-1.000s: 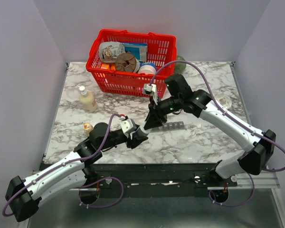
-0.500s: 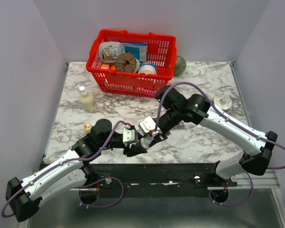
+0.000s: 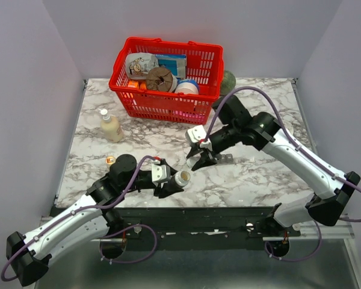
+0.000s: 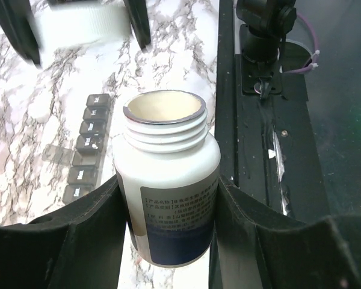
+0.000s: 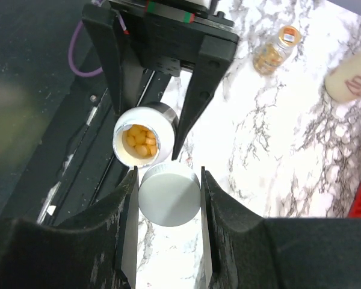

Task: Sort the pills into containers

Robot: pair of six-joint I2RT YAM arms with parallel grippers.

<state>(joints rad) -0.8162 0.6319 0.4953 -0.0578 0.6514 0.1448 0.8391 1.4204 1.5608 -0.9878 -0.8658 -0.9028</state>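
Observation:
My left gripper (image 3: 173, 184) is shut on an open white pill bottle (image 3: 182, 177) near the table's front edge. The bottle (image 4: 168, 192) sits between the left fingers, and the right wrist view shows yellow pills (image 5: 141, 141) inside it. My right gripper (image 3: 198, 162) is shut on the bottle's white cap (image 5: 169, 194), held just above and beside the bottle mouth. The dark grey pill organizer (image 3: 224, 159) lies on the marble behind the right gripper, one lid open; it also shows in the left wrist view (image 4: 87, 150).
A small amber bottle with a gold cap (image 3: 111, 161) stands at the left, also in the right wrist view (image 5: 275, 49). A cream bottle (image 3: 111, 126) is behind it. A red basket (image 3: 145, 107) of goods is at the back. A clear round object (image 3: 283, 128) lies at the right.
The right gripper drew up and right with the cap in its jaws. The bottle now stands open in the left gripper. The organizer shows again.

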